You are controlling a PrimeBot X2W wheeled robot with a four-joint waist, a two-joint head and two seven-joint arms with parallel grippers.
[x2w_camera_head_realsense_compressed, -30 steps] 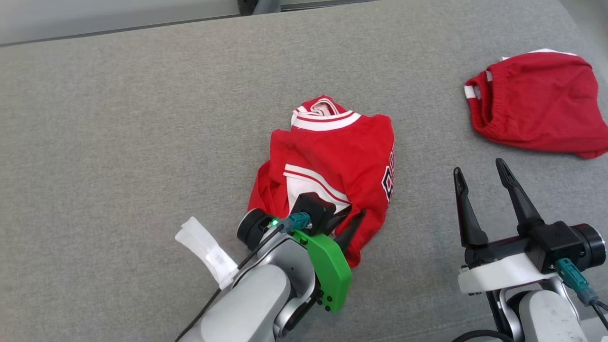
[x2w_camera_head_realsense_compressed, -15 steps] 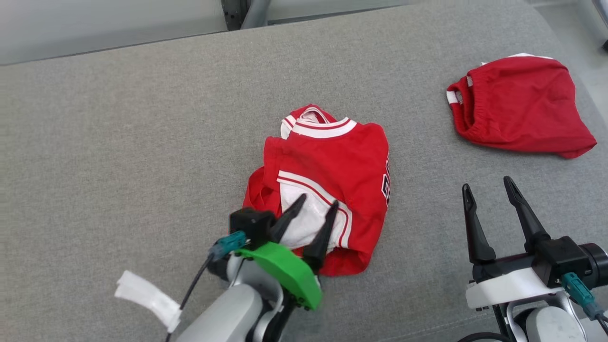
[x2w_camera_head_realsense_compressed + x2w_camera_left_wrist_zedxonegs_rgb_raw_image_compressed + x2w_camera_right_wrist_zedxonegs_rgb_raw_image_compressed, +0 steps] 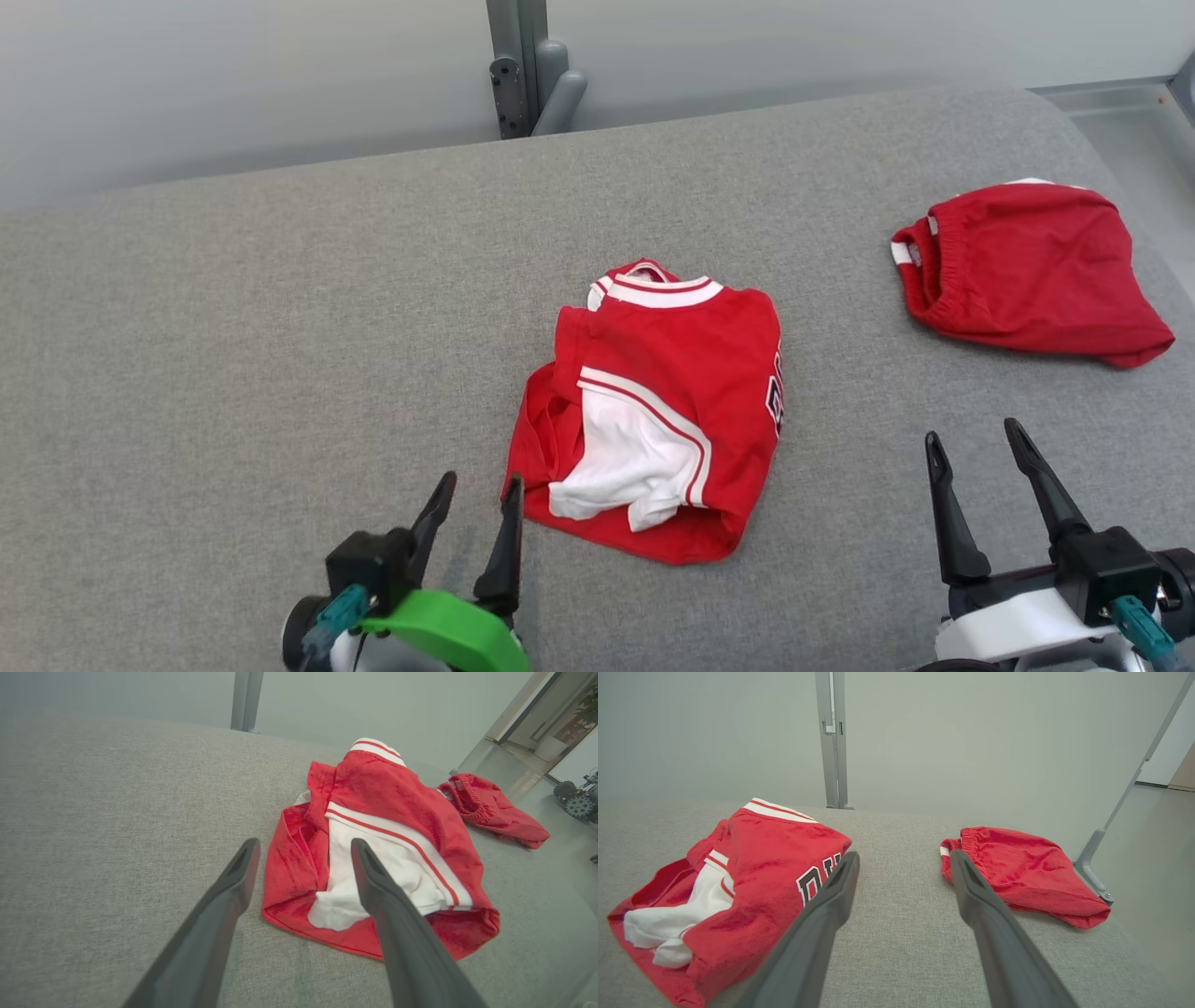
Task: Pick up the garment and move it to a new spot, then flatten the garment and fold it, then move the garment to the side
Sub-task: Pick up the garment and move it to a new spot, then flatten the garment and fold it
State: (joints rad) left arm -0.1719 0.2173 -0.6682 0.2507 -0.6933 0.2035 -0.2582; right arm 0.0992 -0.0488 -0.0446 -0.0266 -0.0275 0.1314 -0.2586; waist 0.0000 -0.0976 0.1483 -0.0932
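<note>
Two red garments are lying on the one grey padded surface (image 3: 233, 327), and two grippers are showing at its near edge. One grey post (image 3: 518, 65) is standing beyond the far edge.

The left gripper (image 3: 481, 481) is standing with its two dark fingers spread wide and is holding nothing. The garment (image 3: 653, 401), a red jersey with white trim and a white panel folded over its near half, is lying just ahead of this gripper and off to its right. The garment's near left hem is sitting just beside the tip of the gripper's right finger; whether the two are touching I cannot tell. In the left wrist view that finger is crossing in front of the white panel while the other finger is pointing over bare grey cloth.

The right gripper (image 3: 973, 431) is also gaping wide and gripping nothing. The jersey is lying ahead of it and to its left, apart from its fingers. The second garment (image 3: 1018, 271), a crumpled red piece with an elastic band, is lying further ahead of the right gripper, slightly to its right.
</note>
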